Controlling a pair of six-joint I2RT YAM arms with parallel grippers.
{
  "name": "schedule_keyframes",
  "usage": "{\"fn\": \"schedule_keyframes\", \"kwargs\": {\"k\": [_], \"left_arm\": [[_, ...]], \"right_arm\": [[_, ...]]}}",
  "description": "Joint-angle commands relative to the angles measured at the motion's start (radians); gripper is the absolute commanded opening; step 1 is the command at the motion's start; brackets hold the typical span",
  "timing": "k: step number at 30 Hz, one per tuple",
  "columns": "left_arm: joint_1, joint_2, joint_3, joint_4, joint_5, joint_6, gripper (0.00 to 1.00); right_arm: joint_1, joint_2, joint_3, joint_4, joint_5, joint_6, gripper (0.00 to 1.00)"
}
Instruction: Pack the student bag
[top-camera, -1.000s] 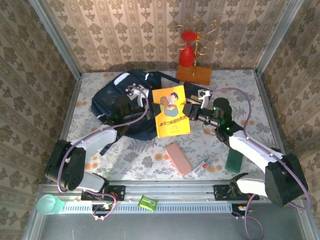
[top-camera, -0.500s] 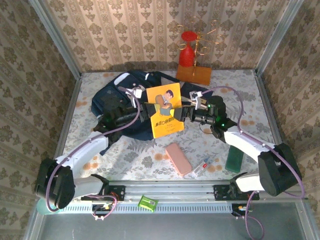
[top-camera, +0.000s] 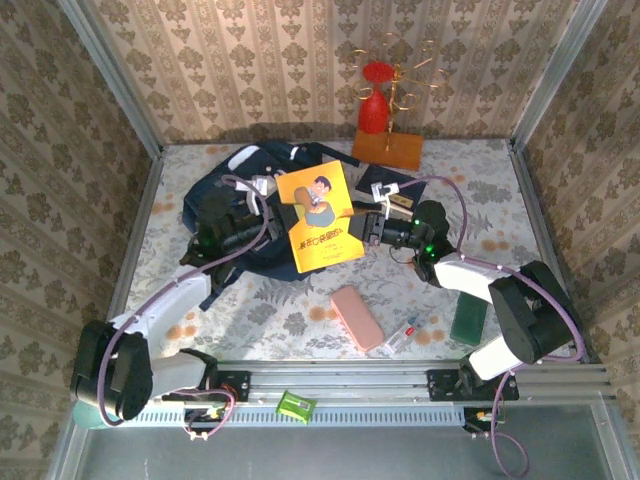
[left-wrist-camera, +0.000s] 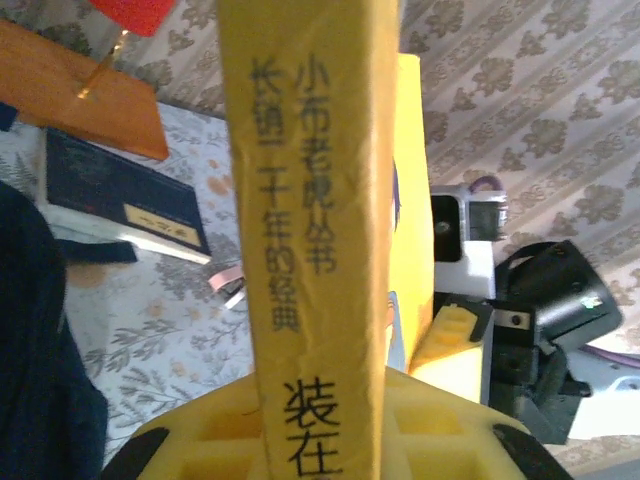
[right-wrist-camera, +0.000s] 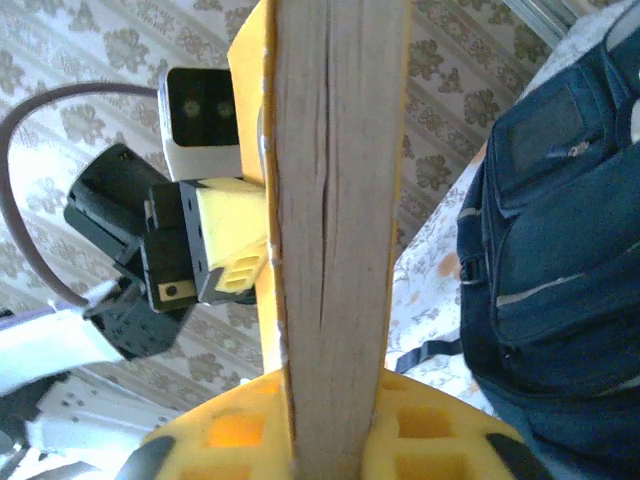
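A yellow book with a cartoon cover hangs tilted above the table, held from both sides. My left gripper is shut on its spine, which runs up between the yellow pads. My right gripper is shut on the opposite page edge, the pages wedged between its pads. The student bag, dark navy, lies at the back left, partly under the book and the left arm. Its pocketed front shows to the right of the pages.
A dark blue book lies behind the right gripper. A red and gold stand on a wooden base sits at the back. A pink case, a pen and a dark green item lie near the front.
The yellow book has shifted left toward the bag, tilting up. Both grippers have moved left with it, one on each edge.
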Motion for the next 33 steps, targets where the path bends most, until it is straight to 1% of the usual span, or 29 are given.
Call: {"fn": "schedule_keyframes", "kwargs": {"k": [1,2,3,4,5,6,8,10,12,14,17,20,22,28,31,33], "left_arm": [[0.009,0.013,0.029,-0.177,-0.121,0.175,0.43],[-0.001,0.018,0.052,-0.274,-0.18,0.253,0.52],[-0.019,0.029,0.08,-0.37,-0.26,0.338,0.59],[-0.035,0.043,0.106,-0.458,-0.333,0.399,0.63],[-0.086,0.069,0.136,-0.528,-0.422,0.474,0.69],[-0.117,0.1,0.165,-0.582,-0.502,0.535,0.72],[-0.161,0.183,0.227,-0.656,-0.592,0.61,0.74],[-0.202,0.272,0.291,-0.697,-0.635,0.651,0.74],[-0.233,0.343,0.336,-0.707,-0.673,0.673,0.74],[-0.255,0.409,0.378,-0.714,-0.709,0.69,0.73],[-0.27,0.497,0.445,-0.75,-0.787,0.714,0.68],[-0.279,0.557,0.493,-0.765,-0.848,0.739,0.58],[-0.282,0.586,0.515,-0.771,-0.867,0.748,0.5],[-0.284,0.616,0.547,-0.776,-0.878,0.762,0.39],[-0.285,0.633,0.57,-0.797,-0.879,0.768,0.3],[-0.287,0.636,0.579,-0.803,-0.882,0.774,0.26]], "right_arm": [[-0.045,-0.027,0.001,-0.003,0.051,0.029,0.03],[-0.07,-0.041,0.002,-0.074,0.071,0.022,0.01],[-0.093,-0.059,0.002,-0.153,0.1,0.013,0.0],[-0.121,-0.077,-0.001,-0.207,0.118,0.003,0.0],[-0.149,-0.098,-0.006,-0.258,0.132,-0.009,0.0],[-0.178,-0.116,-0.011,-0.313,0.149,-0.02,0.0],[-0.227,-0.176,-0.015,-0.42,0.183,-0.046,0.0],[-0.27,-0.227,-0.019,-0.519,0.226,-0.082,0.0],[-0.293,-0.268,-0.012,-0.624,0.269,-0.135,0.0],[-0.299,-0.298,-0.003,-0.702,0.292,-0.181,0.0],[-0.303,-0.325,-0.015,-0.743,0.303,-0.206,0.0],[-0.307,-0.328,-0.029,-0.752,0.299,-0.215,0.0],[-0.309,-0.325,-0.04,-0.743,0.293,-0.21,0.0],[-0.309,-0.299,-0.061,-0.707,0.278,-0.193,0.0],[-0.309,-0.285,-0.067,-0.692,0.27,-0.185,0.0],[-0.308,-0.277,-0.069,-0.684,0.264,-0.183,0.0]]}}
